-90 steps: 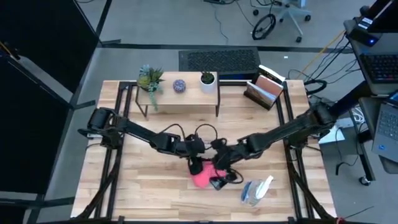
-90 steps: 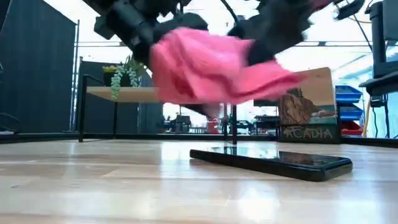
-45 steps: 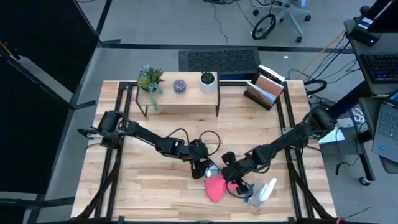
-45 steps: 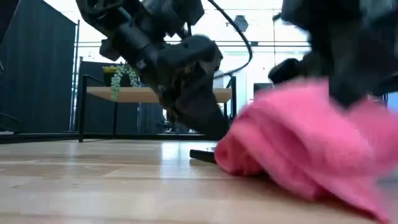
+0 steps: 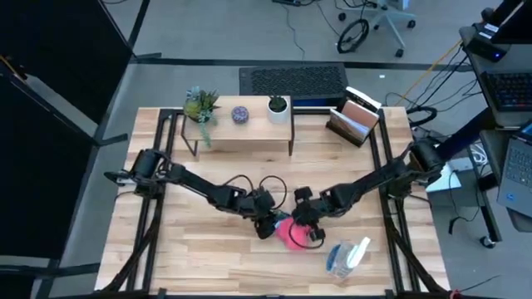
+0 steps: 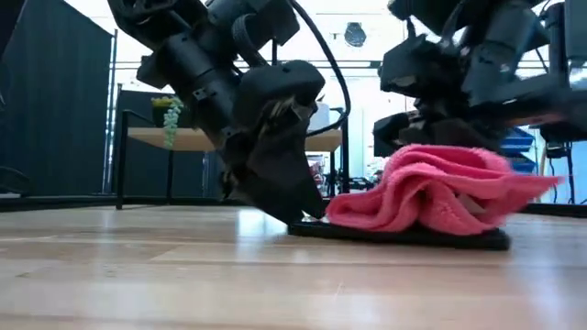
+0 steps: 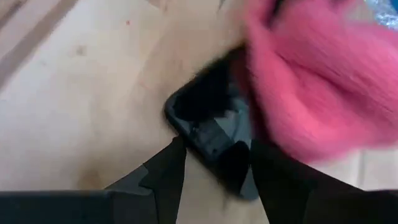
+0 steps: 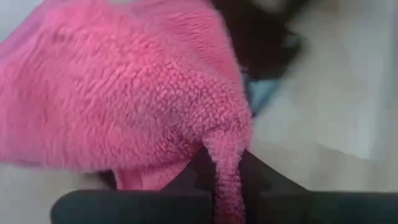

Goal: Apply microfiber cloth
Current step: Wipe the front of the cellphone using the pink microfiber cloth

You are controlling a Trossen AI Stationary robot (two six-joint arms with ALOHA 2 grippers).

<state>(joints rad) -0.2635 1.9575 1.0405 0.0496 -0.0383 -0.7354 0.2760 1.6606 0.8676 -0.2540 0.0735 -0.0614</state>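
Observation:
The pink microfiber cloth [image 5: 291, 235] lies bunched on a black smartphone [image 6: 404, 236], which lies flat on the table near its front middle. My right gripper [image 5: 306, 223] stands over the cloth, shut on it. My left gripper [image 5: 266, 226] is open and slants down to the phone's left end [image 7: 208, 124]. That end lies between its two fingers. The cloth hides most of the phone's top. My left gripper's fingers [image 7: 171, 171] stand on either side of the phone's end, tips down at it [image 6: 307, 218]; I cannot tell whether they touch it. My right gripper pinches a raised fold of the cloth [image 8: 222, 152] between its two fingers, from above and slanting from the table's right. The rest of the cloth [image 6: 431, 188] spreads slack below, resting on the phone.
A clear spray bottle [image 5: 345, 256] lies close by, toward the front right of the cloth. At the far edge stand a low shelf with small plants [image 5: 237, 116] and a wooden holder with a book [image 5: 356, 120]. Bare wood lies at the front left.
My right gripper has brought the cloth down from above the phone, swung it toward the near right by the bottle, then drawn it back onto the phone. My left gripper has come down and toward the near edge to the phone's left end, and stayed there.

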